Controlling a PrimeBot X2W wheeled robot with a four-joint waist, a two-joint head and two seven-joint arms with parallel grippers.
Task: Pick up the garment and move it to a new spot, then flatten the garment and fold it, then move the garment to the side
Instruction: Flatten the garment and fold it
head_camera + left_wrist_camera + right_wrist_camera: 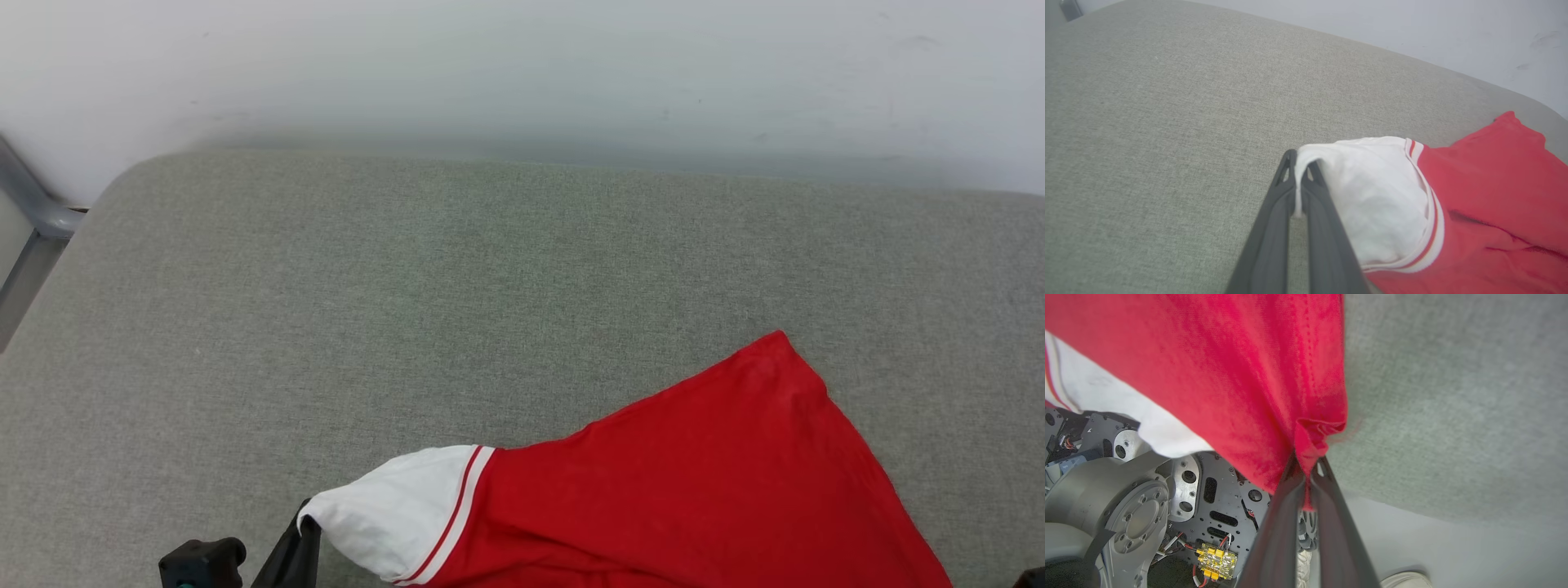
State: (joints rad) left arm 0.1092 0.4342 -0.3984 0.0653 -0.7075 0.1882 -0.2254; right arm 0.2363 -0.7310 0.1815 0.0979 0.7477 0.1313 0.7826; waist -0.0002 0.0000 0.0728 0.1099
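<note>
- The garment (pixel 694 490) spreads over the near right of the grey fabric surface (pixel 408 286); the left gripper (pixel 1301 163) pinches its white sleeve edge at the near left; the right gripper (pixel 1306 463) is clamped on a bunched red corner
- A pale wall (pixel 522 65) runs along the far side

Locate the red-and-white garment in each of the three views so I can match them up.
Head view: garment at lower right, white sleeve toward bottom left.
Left wrist view: garment at right, white sleeve in the left gripper, jaws shut.
Right wrist view: garment across the top, red edge in the right gripper, jaws shut.
Shared landmark: the grey fabric surface.
</note>
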